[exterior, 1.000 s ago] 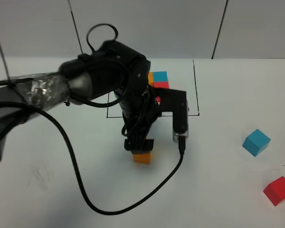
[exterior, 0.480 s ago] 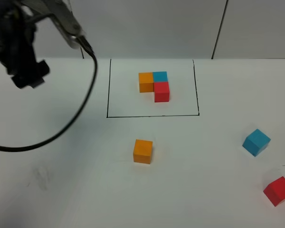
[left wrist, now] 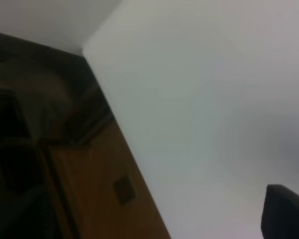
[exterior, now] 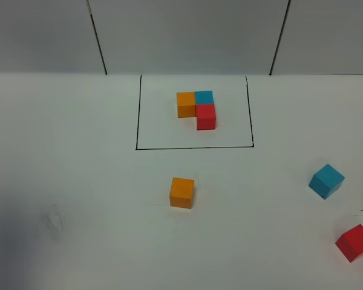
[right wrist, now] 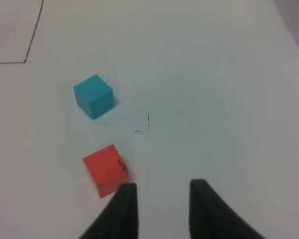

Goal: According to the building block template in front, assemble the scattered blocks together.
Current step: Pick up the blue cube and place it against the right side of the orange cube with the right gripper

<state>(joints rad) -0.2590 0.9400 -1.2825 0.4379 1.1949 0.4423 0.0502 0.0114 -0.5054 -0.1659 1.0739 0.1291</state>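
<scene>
Three loose cubes (exterior: 182, 193) dot a white table (exterior: 78, 181).

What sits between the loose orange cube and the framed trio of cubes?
Only bare table and the frame's black line separate the orange cube from the template, in the high view.

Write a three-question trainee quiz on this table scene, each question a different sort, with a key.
1. True or false: the loose orange cube lies inside the drawn black rectangle.
2. In the template, which colour sits between the other two at the corner of the L? A orange, B blue, C red.
3. Fill in: near the table's right edge, the loose red cube lies nearer the camera than the loose ____ cube.

Key: 1 false; 2 B; 3 blue.
</scene>
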